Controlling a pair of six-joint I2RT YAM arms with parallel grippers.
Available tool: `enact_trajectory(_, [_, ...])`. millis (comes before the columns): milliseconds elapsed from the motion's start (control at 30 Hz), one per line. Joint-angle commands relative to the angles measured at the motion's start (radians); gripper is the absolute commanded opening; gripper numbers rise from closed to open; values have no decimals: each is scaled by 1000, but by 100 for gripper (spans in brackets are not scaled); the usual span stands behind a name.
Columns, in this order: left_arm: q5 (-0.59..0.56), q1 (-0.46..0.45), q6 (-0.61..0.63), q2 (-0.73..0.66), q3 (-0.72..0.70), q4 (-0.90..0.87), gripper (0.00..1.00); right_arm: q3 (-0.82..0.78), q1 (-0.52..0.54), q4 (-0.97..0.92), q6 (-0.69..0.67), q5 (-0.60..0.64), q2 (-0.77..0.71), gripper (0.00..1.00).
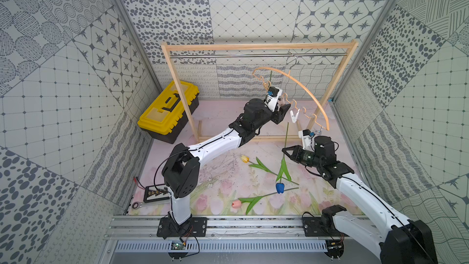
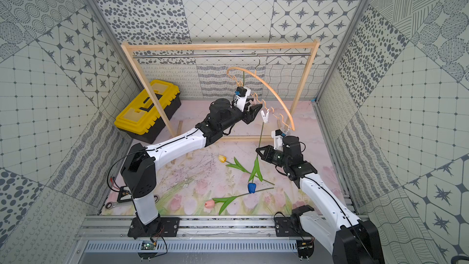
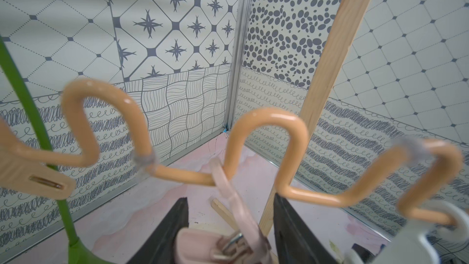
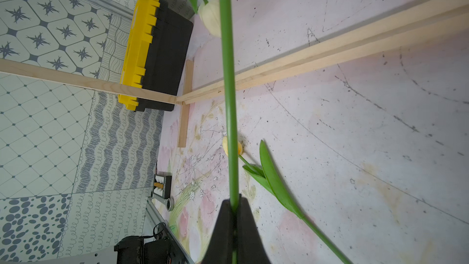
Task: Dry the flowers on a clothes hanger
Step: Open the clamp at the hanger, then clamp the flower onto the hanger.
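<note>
**Right gripper** (image 1: 284, 150): closed tight on the stem of the blue tulip (image 1: 279, 187), holding it head down over the middle of the table (image 1: 217, 114). The stem's free end reaches up to just below a white clothespin (image 1: 294, 116).

**Left gripper** (image 1: 282, 113): raised to the wavy lower bar of the clothes hanger (image 1: 304, 88), jaws part-way apart with a pink clothespin (image 3: 195, 243) between them. Whether they press it cannot be told.

**Hanger:** hangs tilted by its hook from the steel rail (image 1: 228, 55) of the wooden frame (image 1: 253, 46), which stands along the far edge.

**Other flowers:**
- The cream-white tulip (image 4: 210, 19) hangs head down near the hanger's higher end.
- The yellow tulip (image 1: 244, 158) lies mid-table.
- The pink tulip (image 1: 236, 203) lies near the front edge.

**Also shown:** a yellow toolbox (image 1: 168, 113) in the far left corner.
</note>
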Motion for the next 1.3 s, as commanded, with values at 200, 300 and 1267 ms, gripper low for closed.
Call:
enact_trajectory(200, [135,35,-130,-27,28,7,56,20,-6,9,-32,-9,-3,0])
enact_trajectory(300, [112,37,-126,-23,40,-5,55,25,-6,13,-32,-12,3,0])
enact_trajectory(1267, [120,41,-186,-26,-4,-2,27,272,-12,333,8,23,206,0])
